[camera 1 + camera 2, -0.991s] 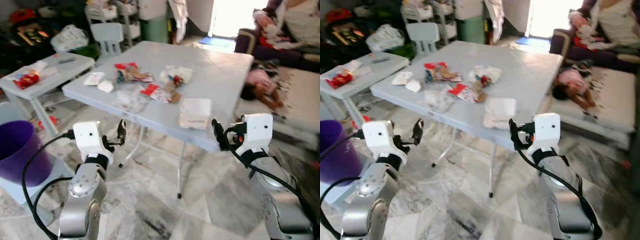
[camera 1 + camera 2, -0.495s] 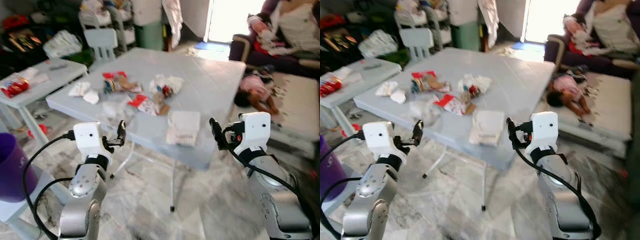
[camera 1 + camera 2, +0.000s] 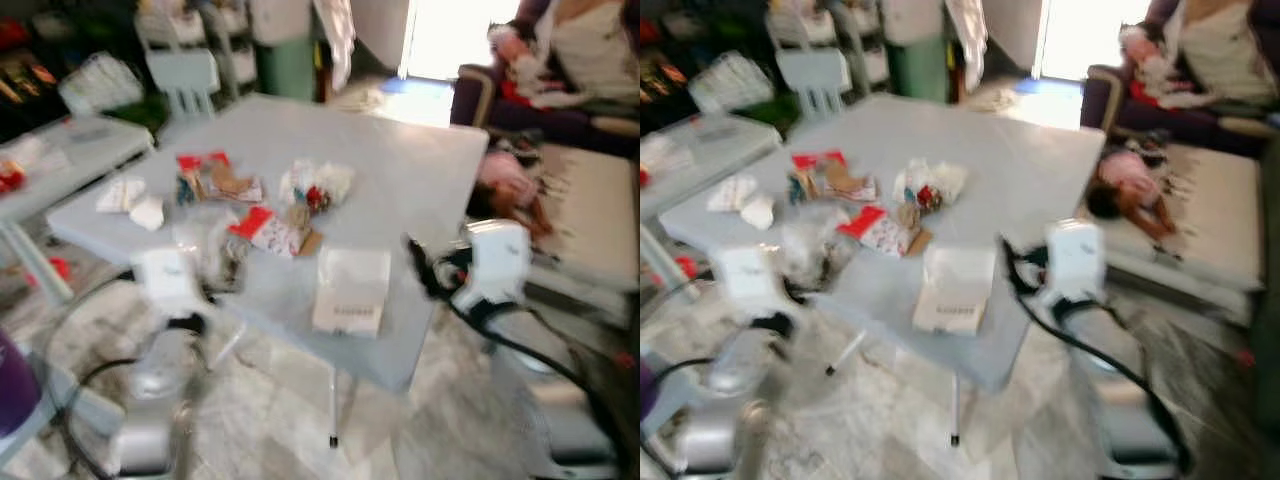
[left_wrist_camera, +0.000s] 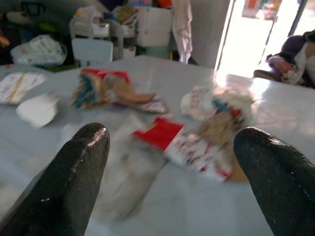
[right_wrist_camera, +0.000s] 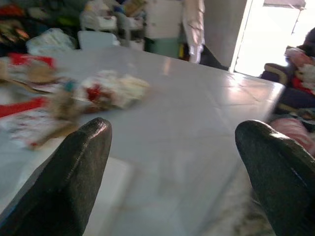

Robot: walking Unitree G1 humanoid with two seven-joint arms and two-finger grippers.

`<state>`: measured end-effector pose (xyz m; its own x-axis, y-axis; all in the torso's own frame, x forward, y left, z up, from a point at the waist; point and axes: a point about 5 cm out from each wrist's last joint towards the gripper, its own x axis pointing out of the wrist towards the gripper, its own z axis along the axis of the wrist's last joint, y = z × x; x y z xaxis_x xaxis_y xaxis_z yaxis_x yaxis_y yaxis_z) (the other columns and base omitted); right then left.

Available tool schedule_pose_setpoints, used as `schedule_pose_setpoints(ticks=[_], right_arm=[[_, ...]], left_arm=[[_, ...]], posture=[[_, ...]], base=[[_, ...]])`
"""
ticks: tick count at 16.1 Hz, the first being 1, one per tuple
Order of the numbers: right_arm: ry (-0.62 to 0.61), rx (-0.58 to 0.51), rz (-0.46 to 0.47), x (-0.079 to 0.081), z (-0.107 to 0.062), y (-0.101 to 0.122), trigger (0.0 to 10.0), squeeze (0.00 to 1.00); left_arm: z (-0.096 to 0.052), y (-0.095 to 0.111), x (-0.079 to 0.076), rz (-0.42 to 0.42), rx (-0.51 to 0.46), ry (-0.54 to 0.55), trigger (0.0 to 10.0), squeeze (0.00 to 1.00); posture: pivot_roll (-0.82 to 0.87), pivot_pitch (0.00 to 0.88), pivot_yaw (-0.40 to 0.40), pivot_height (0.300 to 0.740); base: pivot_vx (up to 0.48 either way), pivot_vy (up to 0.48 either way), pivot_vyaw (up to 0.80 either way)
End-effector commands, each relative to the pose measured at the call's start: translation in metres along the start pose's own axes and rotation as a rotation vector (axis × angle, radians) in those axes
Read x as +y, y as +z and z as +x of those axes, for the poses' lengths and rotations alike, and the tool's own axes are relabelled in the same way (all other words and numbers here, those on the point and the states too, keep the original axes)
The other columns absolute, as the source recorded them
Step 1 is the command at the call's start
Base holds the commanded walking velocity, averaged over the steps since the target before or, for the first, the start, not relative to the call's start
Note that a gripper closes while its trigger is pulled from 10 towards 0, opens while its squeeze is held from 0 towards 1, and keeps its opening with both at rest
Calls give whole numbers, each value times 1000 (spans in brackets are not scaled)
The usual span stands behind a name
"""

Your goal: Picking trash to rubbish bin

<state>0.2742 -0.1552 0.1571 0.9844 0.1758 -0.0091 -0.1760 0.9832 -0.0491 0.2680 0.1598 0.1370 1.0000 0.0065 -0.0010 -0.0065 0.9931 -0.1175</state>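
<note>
Pale grey plastic table (image 3: pixel 420 170) carries the trash, strewn across its near-left half. A red-and-white wrapper (image 3: pixel 266 230) lies crumpled near the middle of the litter, with a scrap of brown paper at its 3 o'clock edge. At its 11 o'clock sits a red, blue and tan wrapper (image 3: pixel 215 180); at 1 o'clock, a white wad with red bits (image 3: pixel 316 185). Crinkled clear plastic (image 3: pixel 210 250) lies at 8 o'clock, and a flat white paper (image 3: pixel 352 290) at 4 o'clock, near the table's front edge. Two white tissues (image 3: pixel 128 200) rest toward the left corner. The head views are blurred. The left gripper (image 4: pixel 172 172) hangs just before the table's front edge, fingers spread wide, holding nothing. The right gripper (image 5: pixel 172 172) hovers at the front right edge, likewise wide and empty.
</note>
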Motion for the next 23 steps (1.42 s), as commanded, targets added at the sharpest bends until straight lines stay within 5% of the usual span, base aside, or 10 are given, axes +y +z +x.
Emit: schedule_pose_setpoints(ticks=[1,10,17,23], right_arm=[[20,-37,3,6,2,9,10000,0],[57,-24,0,9,-1,7,10000,0],[66,-13,-2,6,-4,7,10000,0],[248,37,90,27,-14,5,10000,0]], left_arm=[[0,5,9,23,-19,27,10000,0],[3,-8,28,100,54,138,10000,0],[24,-16,52,125,132,241,10000,0],[36,-31,60,103,225,234,10000,0]], posture=[[26,0,-8,740],[24,0,-11,740],[1,1,-12,740],[-20,8,-17,740]], base=[[420,0,0],[87,28,0],[0,0,0],[0,0,0]])
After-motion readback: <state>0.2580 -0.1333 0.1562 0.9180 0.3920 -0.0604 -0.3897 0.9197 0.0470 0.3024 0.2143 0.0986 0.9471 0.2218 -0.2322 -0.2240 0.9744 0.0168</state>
